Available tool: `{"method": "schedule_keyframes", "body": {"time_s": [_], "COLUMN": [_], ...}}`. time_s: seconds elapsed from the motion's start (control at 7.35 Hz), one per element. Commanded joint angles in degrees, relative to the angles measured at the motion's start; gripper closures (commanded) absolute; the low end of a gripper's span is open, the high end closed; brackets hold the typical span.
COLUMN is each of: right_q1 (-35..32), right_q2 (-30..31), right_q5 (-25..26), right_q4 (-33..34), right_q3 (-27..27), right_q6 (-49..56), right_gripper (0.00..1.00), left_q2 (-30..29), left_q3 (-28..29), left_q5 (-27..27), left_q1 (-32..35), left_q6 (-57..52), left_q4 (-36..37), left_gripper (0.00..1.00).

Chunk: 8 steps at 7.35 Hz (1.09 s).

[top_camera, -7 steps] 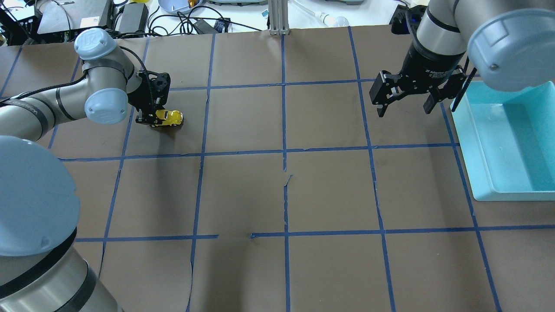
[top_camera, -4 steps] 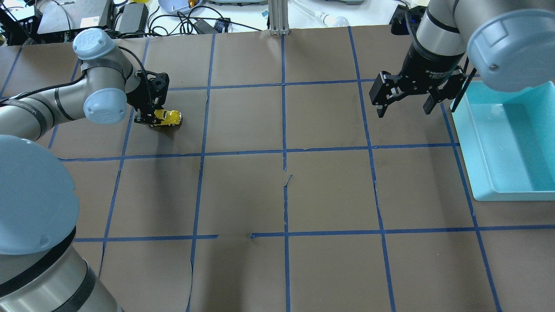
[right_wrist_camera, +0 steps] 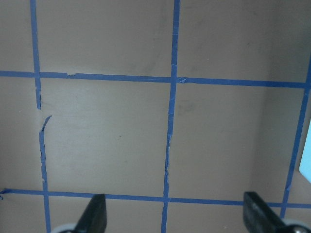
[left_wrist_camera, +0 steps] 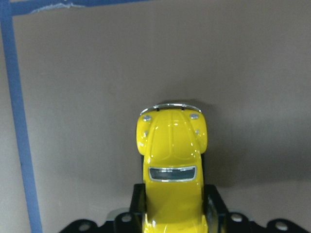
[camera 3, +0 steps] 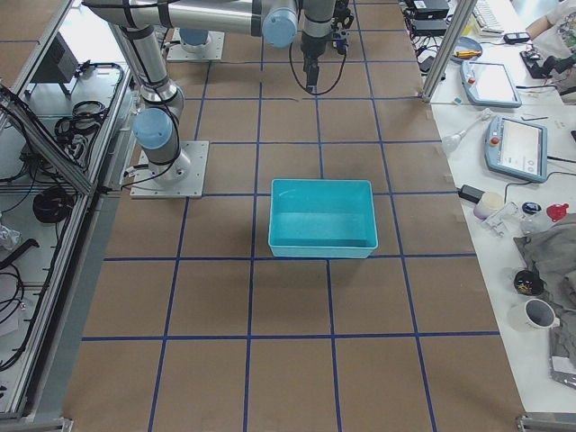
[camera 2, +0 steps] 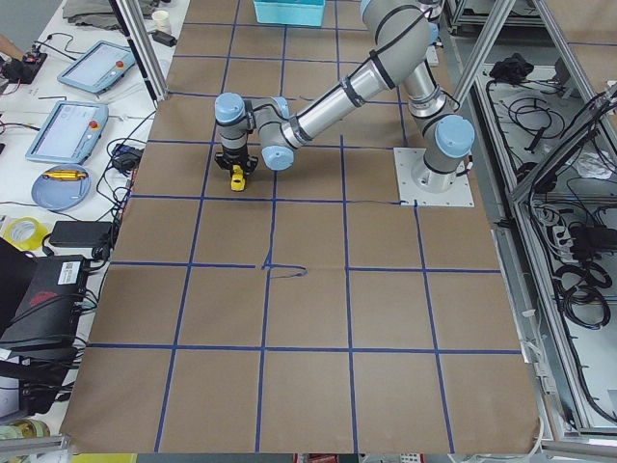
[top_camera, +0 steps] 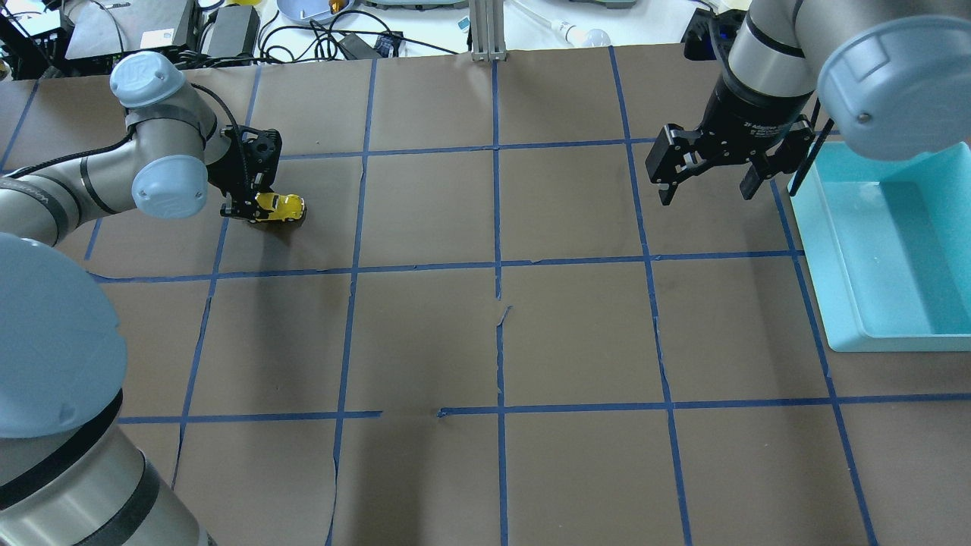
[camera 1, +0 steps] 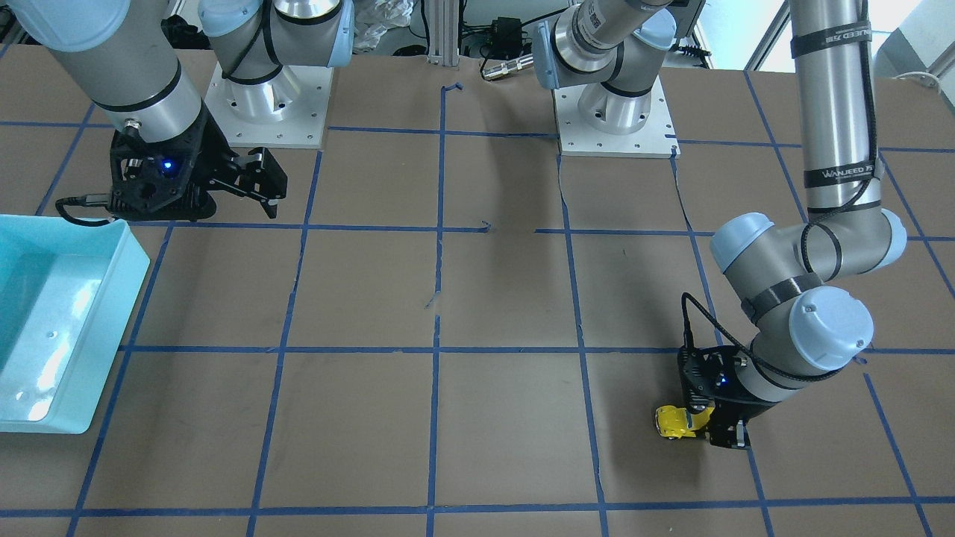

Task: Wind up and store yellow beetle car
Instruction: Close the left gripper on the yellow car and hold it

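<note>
The yellow beetle car sits low on the brown table at the far left, its rear end between the fingers of my left gripper. The left gripper is shut on the car. In the left wrist view the car points away from the camera, its nose free. The front-facing view shows the car sticking out of the left gripper. My right gripper hangs open and empty above the table beside the teal bin.
The teal bin is empty and stands at the table's right side in the overhead view. Blue tape lines grid the brown paper and are broken near the middle. Cables and gear lie beyond the far edge.
My left gripper has pulled the car to the left across the table, by only a little. The right arm has not moved.
</note>
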<state>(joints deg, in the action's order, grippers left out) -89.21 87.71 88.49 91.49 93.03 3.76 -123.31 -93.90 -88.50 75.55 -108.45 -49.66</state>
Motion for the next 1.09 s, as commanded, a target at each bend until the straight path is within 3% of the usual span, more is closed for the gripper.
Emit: {"method": "schedule_keyframes", "body": {"time_s": [0.0, 0.27, 0.95], "right_q1": [0.0, 0.0, -0.1], "right_q2": [0.0, 0.0, 0.0], "right_q5": [-0.1, -0.2, -0.5], "right_q4": [0.0, 0.0, 0.0], "right_q3": [0.1, 0.0, 0.1], "right_q6": [0.0, -0.1, 0.0], "right_gripper": [0.0, 0.0, 0.0], "left_q2": [0.0, 0.0, 0.0], "left_q3": [0.1, 0.1, 0.0], "left_q5": [-0.4, -2.8, -2.7], "left_q1": [-0.1, -0.1, -1.8], "left_q6": [-0.4, -0.6, -1.7], "left_q4": [0.0, 0.0, 0.0], "left_gripper": [1.0, 1.0, 1.0]}}
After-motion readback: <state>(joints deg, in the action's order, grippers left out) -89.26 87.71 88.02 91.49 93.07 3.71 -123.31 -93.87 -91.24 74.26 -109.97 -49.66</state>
